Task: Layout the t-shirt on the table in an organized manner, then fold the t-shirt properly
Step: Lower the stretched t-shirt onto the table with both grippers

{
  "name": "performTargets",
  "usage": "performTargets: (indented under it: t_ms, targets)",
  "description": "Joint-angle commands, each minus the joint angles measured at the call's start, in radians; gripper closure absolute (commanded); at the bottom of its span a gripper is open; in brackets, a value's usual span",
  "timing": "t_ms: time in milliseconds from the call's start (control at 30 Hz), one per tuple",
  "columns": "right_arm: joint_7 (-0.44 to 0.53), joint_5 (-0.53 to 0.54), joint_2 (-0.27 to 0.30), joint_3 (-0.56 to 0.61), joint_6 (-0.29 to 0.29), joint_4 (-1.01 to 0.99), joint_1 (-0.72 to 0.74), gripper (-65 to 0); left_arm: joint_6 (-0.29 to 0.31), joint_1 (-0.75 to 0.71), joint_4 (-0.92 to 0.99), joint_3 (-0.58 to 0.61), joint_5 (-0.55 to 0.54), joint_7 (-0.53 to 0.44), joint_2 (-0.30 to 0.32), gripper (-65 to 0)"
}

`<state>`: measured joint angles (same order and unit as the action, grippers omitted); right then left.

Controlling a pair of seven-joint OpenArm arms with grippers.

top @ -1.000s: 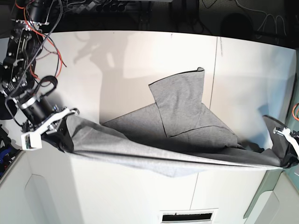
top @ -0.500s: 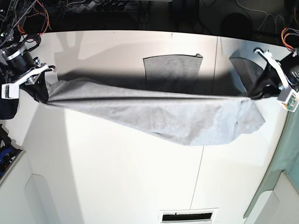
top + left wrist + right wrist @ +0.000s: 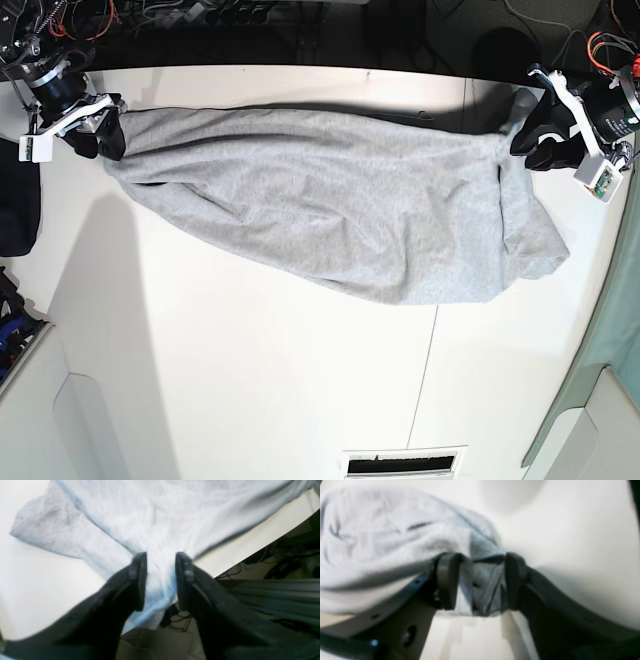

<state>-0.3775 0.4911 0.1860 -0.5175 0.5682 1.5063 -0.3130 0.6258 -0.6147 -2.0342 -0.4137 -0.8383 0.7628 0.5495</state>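
With both grippers, left (image 3: 160, 580) and right (image 3: 476, 580), parted around the t-shirt (image 3: 330, 225) corners, I should lift clear without dragging cloth.

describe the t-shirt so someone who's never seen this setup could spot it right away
Start at the white table that fills the base view. Along its far edge, a wide band of cloth stretches between the two arms: that is the t-shirt. It is light heather grey, rumpled, sagging toward the near side, and the only pale fabric there.
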Motion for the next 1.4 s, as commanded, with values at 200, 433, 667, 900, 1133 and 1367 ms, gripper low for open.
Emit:
performTargets:
  t_ms: [200,433,667,900,1133,1367]
  targets:
    - [0.135,0.024,0.014,-0.007,0.004,0.099,0.038,-30.1,-0.001,0.018,-0.052,-0.134,-0.1,-0.082,0.015,-23.1]
    - [0.134,-0.098,0.013,-0.002,-0.018,-0.014,0.259,-30.1,-0.092,0.188,0.081,-0.089,0.003,-0.162,0.016,-23.2]
    - [0.135,-0.174,0.019,0.087,-0.003,-0.399,0.456,-30.1,-0.118,0.45,0.519,0.132,0.151,-0.222,0.016,-23.3]
    - [0.138,-0.2,0.013,0.28,0.005,-0.504,0.449,-30.1,-0.174,0.67,0.908,0.301,0.254,-0.325,0.014,-23.3]
    - [0.138,-0.199,0.009,0.362,0.005,-0.498,0.42,-27.9,-0.178,0.735,1.055,0.316,0.335,-0.404,-0.027,-17.6]
    - [0.215,-0.2,0.011,0.36,0.005,-0.482,0.424,0.0,-0.188,0.739,1.057,0.316,0.374,-0.468,-0.066,0.0]
